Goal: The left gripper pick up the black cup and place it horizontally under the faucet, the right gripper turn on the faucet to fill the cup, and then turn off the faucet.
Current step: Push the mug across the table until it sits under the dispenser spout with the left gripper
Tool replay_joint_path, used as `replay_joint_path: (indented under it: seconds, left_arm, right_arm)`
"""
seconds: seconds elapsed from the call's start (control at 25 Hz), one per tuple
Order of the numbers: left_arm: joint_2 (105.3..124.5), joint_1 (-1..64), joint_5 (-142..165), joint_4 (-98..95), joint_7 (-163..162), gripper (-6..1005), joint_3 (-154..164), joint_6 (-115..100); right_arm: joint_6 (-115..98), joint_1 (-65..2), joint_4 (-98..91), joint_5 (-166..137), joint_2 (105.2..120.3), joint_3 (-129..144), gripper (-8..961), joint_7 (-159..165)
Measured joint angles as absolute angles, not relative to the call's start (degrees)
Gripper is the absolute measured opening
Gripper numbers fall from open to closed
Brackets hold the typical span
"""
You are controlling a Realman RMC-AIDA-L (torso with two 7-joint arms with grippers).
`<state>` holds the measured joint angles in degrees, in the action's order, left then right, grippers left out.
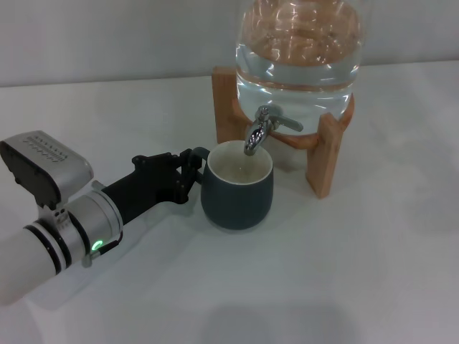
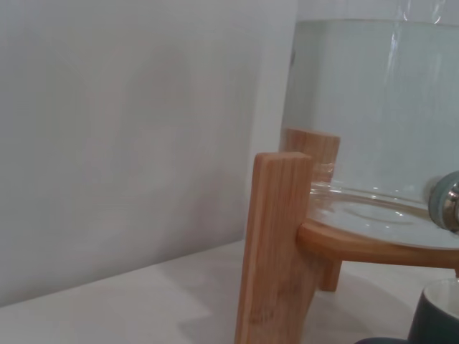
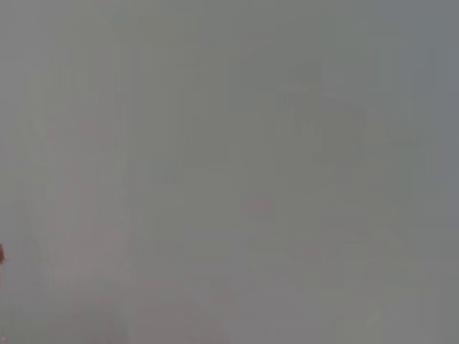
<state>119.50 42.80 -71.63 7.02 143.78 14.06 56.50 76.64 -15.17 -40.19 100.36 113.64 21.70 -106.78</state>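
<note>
- The left gripper is right up against the black cup, with its black fingers at the cup's handle side. They look closed on the handle, though the handle itself is mostly hidden behind them.
- Behind the claw, the black wrist runs back into the silver-white arm, which has a green light lit on it and a grey box sitting on top.
- The cup sits just past the fingertips, on the far side from the arm. It's upright on the white table with its cream inside showing. Can't really tell if there's any water in it.
- Directly over the cup's open mouth is the faucet. Its chrome spout points down into the rim and its thin lever sticks out to the side away from the gripper.
- Beyond the faucet is the clear water jar, holding water and resting on the wooden stand. One stand leg is just beside the cup, on the side away from the claw.
- The left wrist view shows a stand leg up close, the jar above it, and a sliver of the cup's rim in the corner.
- The right gripper doesn't show up anywhere, and its wrist view is just blank grey.
</note>
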Motion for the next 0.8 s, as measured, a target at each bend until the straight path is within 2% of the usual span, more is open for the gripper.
replay_joint_path:
  seconds: [0.8]
  left_arm:
    - [119.71,42.9,-71.6,7.2,143.7,121,14.1,52.0]
  right_arm:
    - [76.6,-15.4,-40.2,100.4,113.70,21.7,843,-106.8]
